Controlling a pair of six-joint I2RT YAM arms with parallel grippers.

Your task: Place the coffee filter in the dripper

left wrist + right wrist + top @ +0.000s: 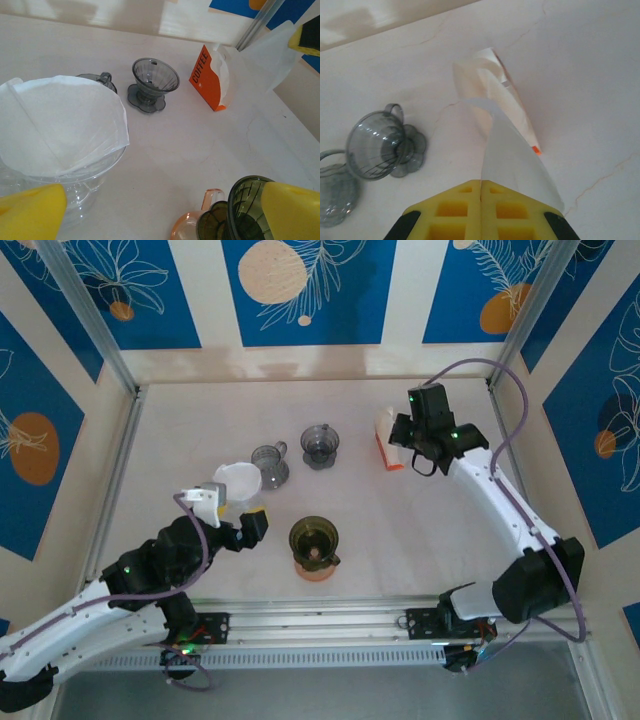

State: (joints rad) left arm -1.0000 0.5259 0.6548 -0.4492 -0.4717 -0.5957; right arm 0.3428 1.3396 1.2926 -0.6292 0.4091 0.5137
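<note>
Currently the right jaws are pinching a limp paper filter (pixel 515 160) by its edge near the orange box (pixel 388 445), apart from the grey dripper (pixel 320 445), and it is risking slipping free or folding in transit; the left jaws are standing spread.

table (pixel 430 530) | clear dripper (pixel 238 483) | grey dripper | grey server | orange server (pixel 315 571) | coffee box (pixel 204 75)

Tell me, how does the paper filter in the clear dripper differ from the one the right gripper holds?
The seated filter is spread open into a cone; the held filter is flat. The seated filter rests in the clear dripper; the held filter is pinched in the shut right gripper. Both are white paper.
</note>
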